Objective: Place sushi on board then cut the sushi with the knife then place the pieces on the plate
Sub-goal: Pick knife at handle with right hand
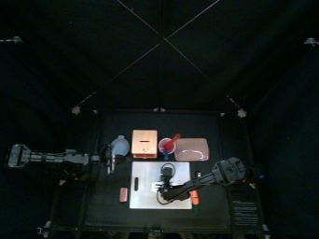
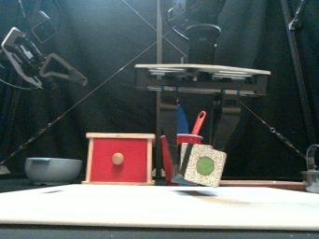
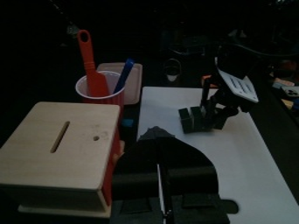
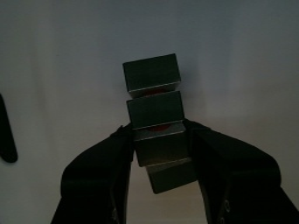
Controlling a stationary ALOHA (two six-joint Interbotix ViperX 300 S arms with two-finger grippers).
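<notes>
The right tool (image 4: 158,131) is clenched around a sushi roll (image 4: 155,96) at the centre of the white board (image 1: 147,201), which lies at the 6 o'clock end of the counter (image 1: 100,213). The first step of the job looks nearly done. From the front the roll hangs tilted, with a shadow under it, and whether it touches the board cannot be told.

The cutting has not begun. The red knife (image 3: 86,57) and the blue knife (image 3: 122,72) stand in the red cup (image 3: 103,87), at 12 o'clock from the board. The pink tray (image 1: 200,149), at 1 o'clock, has no pieces on it. The wooden box (image 3: 59,144) stands just beside the cup, with the bowl (image 2: 52,169) at 11 o'clock.

The left tool (image 3: 158,144) waits at 10 o'clock and appears clenched on nothing. A small red item (image 1: 121,193) lies off the board at 9 o'clock.

The roll is a row of dark green blocks, joined end to end, with a thin reddish line at some of the joins. Its end face is pale and speckled.
</notes>
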